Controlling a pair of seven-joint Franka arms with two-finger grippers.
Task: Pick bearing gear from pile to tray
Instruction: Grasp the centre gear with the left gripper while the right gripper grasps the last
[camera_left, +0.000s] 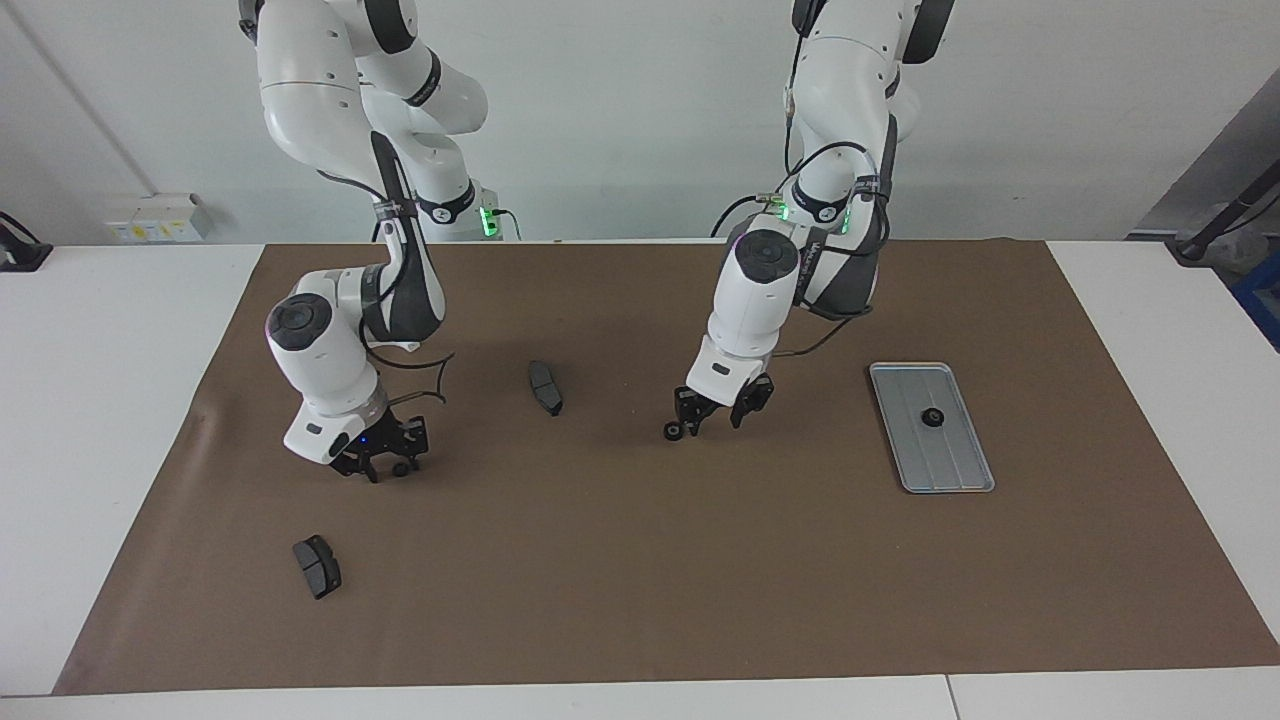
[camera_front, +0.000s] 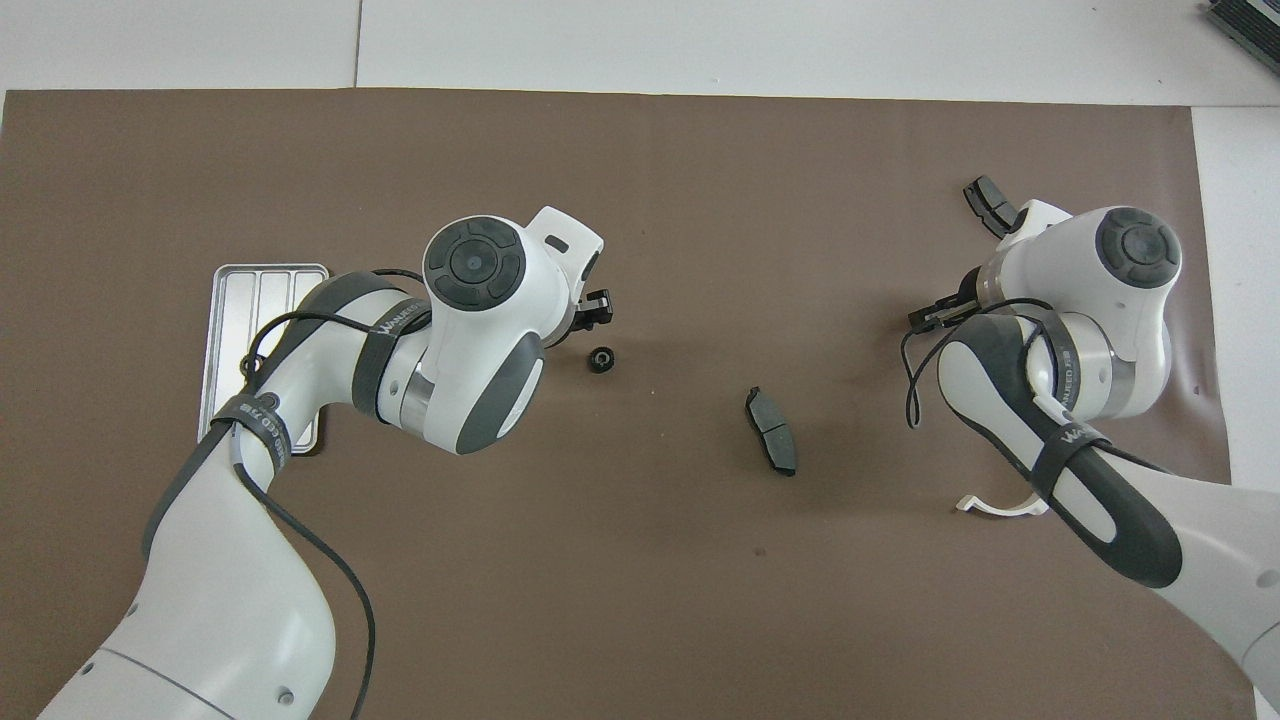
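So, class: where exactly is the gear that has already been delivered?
In the facing view, the delivered gear lies in the tray, at the left arm's end of the table, with no gripper over it.

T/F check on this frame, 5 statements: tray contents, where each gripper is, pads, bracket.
1. The tray holds one gear. True.
2. The left gripper is over the tray. False: it is beside the middle gear, away from the tray.
3. The right gripper is down at a small gear at the right arm's end of the mat. True.
4. Both dark pads lie in the tray. False: one pad and the other pad lie on the mat.
5. The white bracket lies on the tray. False: it lies on the mat under the right arm.
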